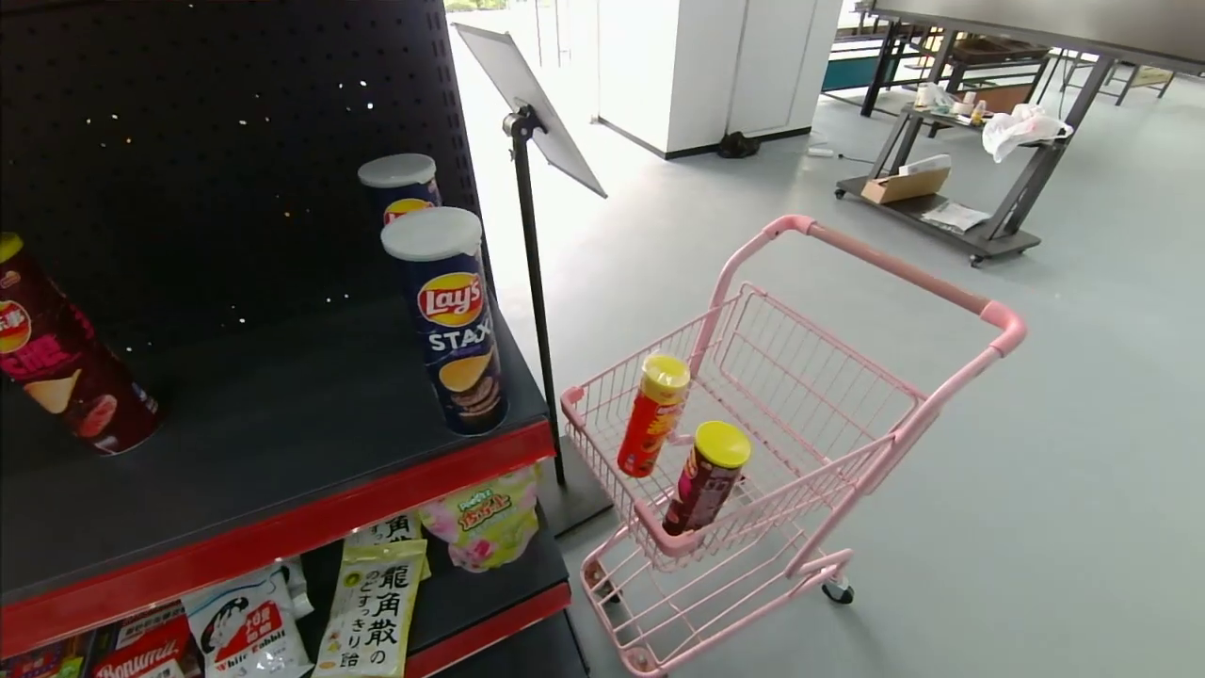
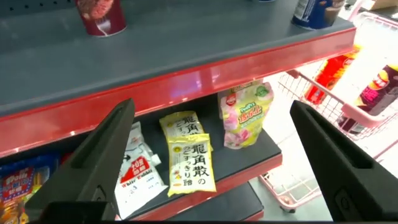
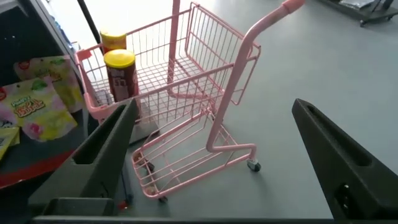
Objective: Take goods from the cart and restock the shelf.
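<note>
In the wire basket of the pink cart [image 1: 894, 266], at the end away from the handle, a red can [image 1: 651, 414] and a maroon can [image 1: 706, 480], both yellow-lidded and just beside each other, the maroon one nearer in the head view. On the robot's left of the cart, the shelf [image 1: 282, 443], dark boards with red front edges. On its upper board, two blue cans [image 1: 452, 320] with white lids near the corner by the cart, one behind the other, and a dark red can [image 1: 61, 358] well apart at the far left. On the level below, flat snack bags [image 1: 372, 603] in a row. Between shelf and cart, a thin black sign stand [image 1: 530, 282]. Left gripper [image 2: 211, 106] before the shelf's red edge, fingers spread wide, nothing between them. Right gripper [image 3: 214, 102] above the floor, facing the cart, likewise spread wide and holding nothing.
</note>
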Motion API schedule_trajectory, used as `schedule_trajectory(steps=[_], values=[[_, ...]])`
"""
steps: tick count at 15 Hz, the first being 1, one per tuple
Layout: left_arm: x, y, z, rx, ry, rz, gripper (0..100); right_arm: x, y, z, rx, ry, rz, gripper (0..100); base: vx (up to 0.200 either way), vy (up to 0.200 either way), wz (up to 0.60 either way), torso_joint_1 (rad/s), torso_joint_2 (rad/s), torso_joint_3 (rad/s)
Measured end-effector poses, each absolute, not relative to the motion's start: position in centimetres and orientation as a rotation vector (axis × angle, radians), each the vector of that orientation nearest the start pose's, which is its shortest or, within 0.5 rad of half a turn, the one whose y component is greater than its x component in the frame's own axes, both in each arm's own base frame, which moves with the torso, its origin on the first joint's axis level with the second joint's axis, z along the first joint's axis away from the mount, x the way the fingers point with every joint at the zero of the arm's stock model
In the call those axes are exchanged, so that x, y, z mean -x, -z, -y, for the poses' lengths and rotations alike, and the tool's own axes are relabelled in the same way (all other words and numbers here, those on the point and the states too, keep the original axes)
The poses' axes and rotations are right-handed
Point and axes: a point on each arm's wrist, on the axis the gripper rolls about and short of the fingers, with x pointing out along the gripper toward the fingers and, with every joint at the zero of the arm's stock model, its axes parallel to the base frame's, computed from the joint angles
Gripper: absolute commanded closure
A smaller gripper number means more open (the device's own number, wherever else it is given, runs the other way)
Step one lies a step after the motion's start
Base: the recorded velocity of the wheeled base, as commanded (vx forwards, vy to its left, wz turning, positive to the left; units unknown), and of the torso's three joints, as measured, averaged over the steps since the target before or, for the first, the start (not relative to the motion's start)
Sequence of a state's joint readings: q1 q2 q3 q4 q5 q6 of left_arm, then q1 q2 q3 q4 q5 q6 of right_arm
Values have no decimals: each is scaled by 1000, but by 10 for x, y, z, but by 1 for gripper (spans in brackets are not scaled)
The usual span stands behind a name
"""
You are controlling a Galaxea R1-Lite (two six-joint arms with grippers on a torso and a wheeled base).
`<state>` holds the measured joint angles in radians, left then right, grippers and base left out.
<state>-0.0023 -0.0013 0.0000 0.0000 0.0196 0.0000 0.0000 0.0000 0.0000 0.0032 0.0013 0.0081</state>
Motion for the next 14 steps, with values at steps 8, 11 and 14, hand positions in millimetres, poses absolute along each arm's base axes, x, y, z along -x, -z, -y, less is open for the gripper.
schedule_trajectory(steps=[8,11,14], values=[[23,-75,-1,0,-18,1,0,23,-75,0,-11,-1,-2,0,0,0,0,-145,373,232],[23,-75,-1,0,-18,2,0,23,-76,0,-13,0,-1,0,0,0,0,-175,497,321],[23,-75,-1,0,-18,1,0,23,-76,0,-13,0,-1,0,0,0,0,-180,544,367]])
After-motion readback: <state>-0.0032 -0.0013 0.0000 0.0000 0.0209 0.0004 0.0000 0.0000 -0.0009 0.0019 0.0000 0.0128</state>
